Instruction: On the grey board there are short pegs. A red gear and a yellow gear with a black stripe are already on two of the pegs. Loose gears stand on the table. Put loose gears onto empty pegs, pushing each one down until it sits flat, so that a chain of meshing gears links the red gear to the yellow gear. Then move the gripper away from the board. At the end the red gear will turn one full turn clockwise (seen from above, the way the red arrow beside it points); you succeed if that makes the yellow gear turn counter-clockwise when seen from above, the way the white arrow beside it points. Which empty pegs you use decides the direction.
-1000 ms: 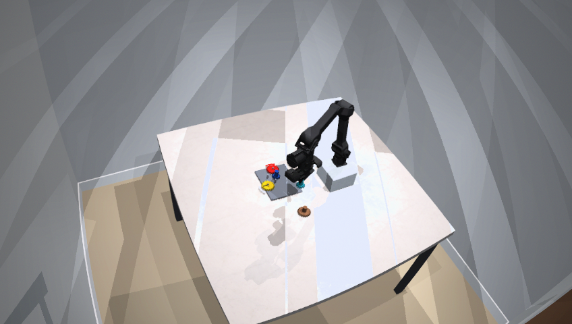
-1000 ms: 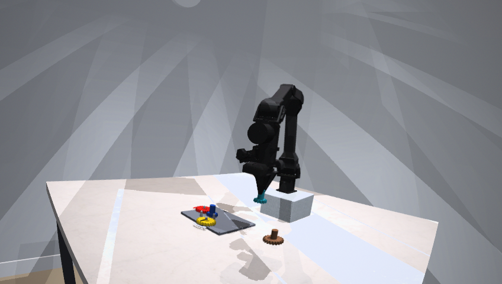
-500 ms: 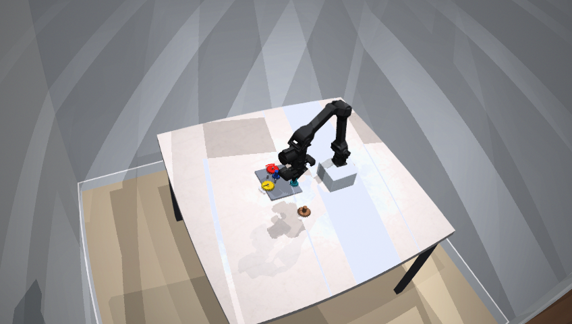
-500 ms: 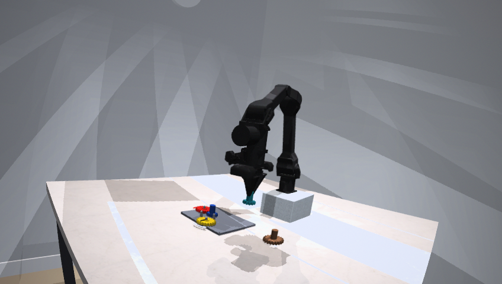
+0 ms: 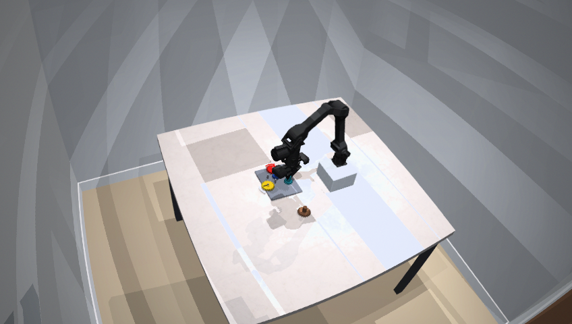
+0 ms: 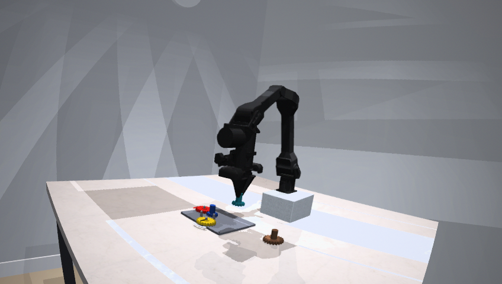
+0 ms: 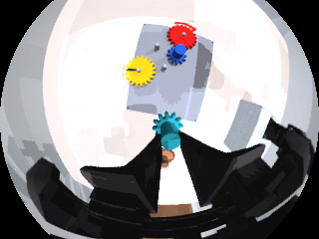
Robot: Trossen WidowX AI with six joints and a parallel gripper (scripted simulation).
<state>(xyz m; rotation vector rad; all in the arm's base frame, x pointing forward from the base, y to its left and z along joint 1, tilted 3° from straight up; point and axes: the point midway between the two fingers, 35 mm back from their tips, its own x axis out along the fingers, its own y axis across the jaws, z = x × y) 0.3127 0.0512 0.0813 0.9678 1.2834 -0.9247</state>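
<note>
My gripper (image 6: 240, 195) (image 7: 169, 135) is shut on the handle of a teal gear (image 5: 288, 181) (image 6: 238, 203) (image 7: 167, 122), held in the air above the near side of the grey board (image 5: 287, 194) (image 6: 230, 228) (image 7: 186, 112). The red gear (image 5: 270, 167) (image 6: 201, 209) (image 7: 180, 37) is on a peg at the far end. A blue gear (image 6: 212, 212) (image 7: 176, 55) with a knob sits on the board beside the red gear. The yellow gear (image 5: 266, 185) (image 6: 206, 221) (image 7: 143, 71) is at the left edge. Two bare pegs (image 7: 157, 46) (image 7: 163, 67) show between yellow and blue.
A brown gear (image 5: 303, 211) (image 6: 273, 239) (image 7: 167, 157) with an upright knob stands on the table (image 5: 340, 240), off the board. The arm's pale block base (image 5: 336, 178) (image 6: 286, 207) (image 7: 243, 123) stands to the right of the board in the top and exterior views.
</note>
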